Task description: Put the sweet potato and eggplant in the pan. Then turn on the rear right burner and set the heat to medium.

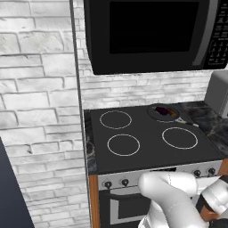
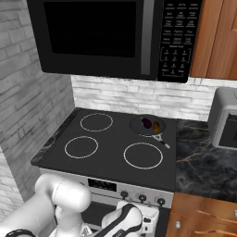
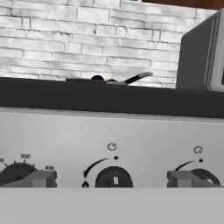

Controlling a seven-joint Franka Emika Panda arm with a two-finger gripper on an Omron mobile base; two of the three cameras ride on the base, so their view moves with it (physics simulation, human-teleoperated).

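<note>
The small shallow dark skillet point(image 2: 147, 125) is sitting on the rear right burner point(image 1: 151, 116), at two o'clock on the flat black glass cooktop point(image 2: 111, 148), already holding the glossy purple eggplant point(image 2: 146, 122) and the dull reddish-brown sweet potato point(image 2: 157, 126), so loading looks finished. The white arm is folding low before the stove's silver control panel point(image 3: 109, 135), its gripper point(image 3: 111, 180) straddling a black round knob point(image 3: 113, 178), fingers apart, presumably readying to set the heat
</note>
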